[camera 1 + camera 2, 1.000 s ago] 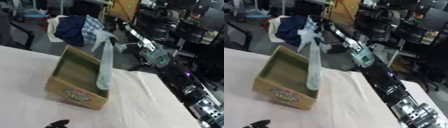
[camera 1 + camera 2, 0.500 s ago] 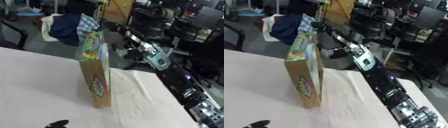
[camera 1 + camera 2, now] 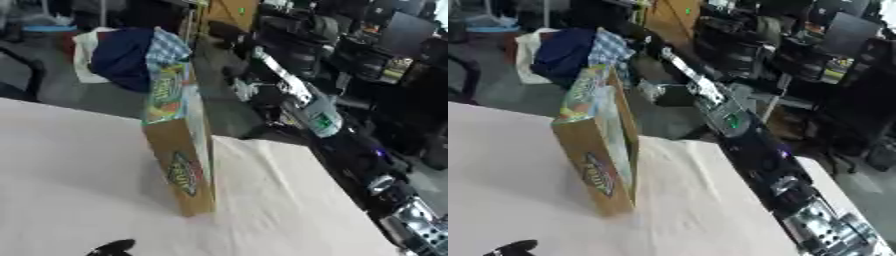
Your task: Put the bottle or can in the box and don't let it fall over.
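Tipped up on edge mid-table: cardboard box [image 3: 181, 155]. At five o'clock, open cloth. Right hand [image 3: 658, 93] behind box, grip unclear.

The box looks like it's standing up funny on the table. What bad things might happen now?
The brown cardboard box with the fruit label stands tipped up on one narrow end on the white table, so it may topple.

A pale clear shape shows inside it in the right eye view, perhaps the bottle; it could slide out or fall over.

The robot's right arm stretches past the box and might knock it.

Probably a lab: cluttered electronics benches [image 3: 367, 45]
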